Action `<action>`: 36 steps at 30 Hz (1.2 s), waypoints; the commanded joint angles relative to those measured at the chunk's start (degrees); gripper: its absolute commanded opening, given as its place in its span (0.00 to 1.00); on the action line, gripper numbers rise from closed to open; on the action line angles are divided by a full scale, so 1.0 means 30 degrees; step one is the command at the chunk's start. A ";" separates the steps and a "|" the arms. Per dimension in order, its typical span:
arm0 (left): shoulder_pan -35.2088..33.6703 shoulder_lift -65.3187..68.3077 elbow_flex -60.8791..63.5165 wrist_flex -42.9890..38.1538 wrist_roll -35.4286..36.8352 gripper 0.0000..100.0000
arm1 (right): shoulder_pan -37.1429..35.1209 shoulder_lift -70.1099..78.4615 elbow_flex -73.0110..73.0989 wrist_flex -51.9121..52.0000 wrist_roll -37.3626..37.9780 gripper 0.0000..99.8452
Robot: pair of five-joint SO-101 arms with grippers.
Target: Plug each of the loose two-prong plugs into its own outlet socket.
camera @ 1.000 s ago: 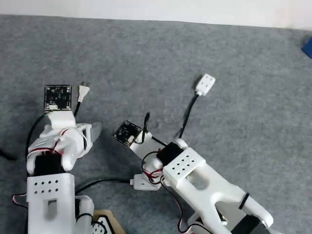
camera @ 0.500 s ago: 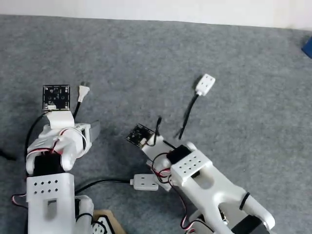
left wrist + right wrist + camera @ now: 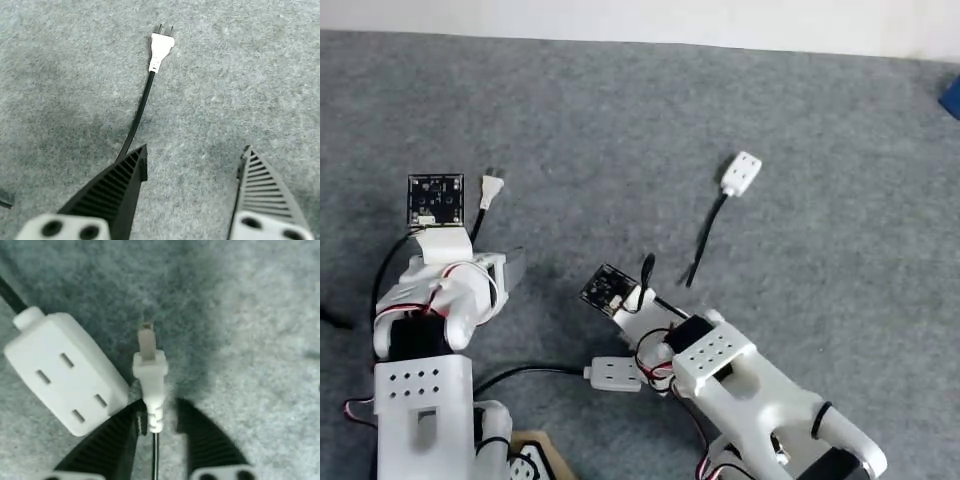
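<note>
In the right wrist view my right gripper point(image 3: 160, 407) is closing on a white two-prong plug point(image 3: 150, 372), prongs pointing away from the wrist. A white outlet socket block point(image 3: 65, 372) lies right beside that plug, slots facing up. In the high view this socket point(image 3: 615, 373) sits by the right arm point(image 3: 720, 370). My left gripper point(image 3: 195, 148) is open above the carpet. A second white plug point(image 3: 161, 46) lies ahead of it, its black cable point(image 3: 137, 115) running back under one finger. A second socket point(image 3: 740, 173) lies far out at mid-right.
Grey carpet point(image 3: 620, 120) covers the table. The far socket's black cable point(image 3: 705, 235) trails toward the right arm. A blue object point(image 3: 952, 95) pokes in at the right edge. A wooden piece point(image 3: 535, 450) sits at the near edge by the left arm's base.
The right arm has drawn back toward the near edge and to the right, coming down over the plug beside the near socket. The left arm has stayed put.
</note>
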 commanded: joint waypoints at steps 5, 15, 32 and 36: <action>-0.0015 -0.0044 -0.0337 -0.0264 0.0147 0.29 | 0.1773 -0.0132 -0.0337 0.0835 0.0147 0.01; 0.0015 -0.0044 -0.0337 -0.0293 0.0147 0.30 | 0.2037 0.0103 -1.2762 1.1326 0.0586 0.01; 0.2505 -0.0161 -0.7341 0.6681 0.0147 0.38 | -0.2505 -0.1011 -1.5018 1.3553 -0.1700 0.01; 0.3619 -0.0161 -0.7253 0.6711 0.0117 0.41 | -0.2418 -0.1363 -1.3905 1.2908 -0.1700 0.01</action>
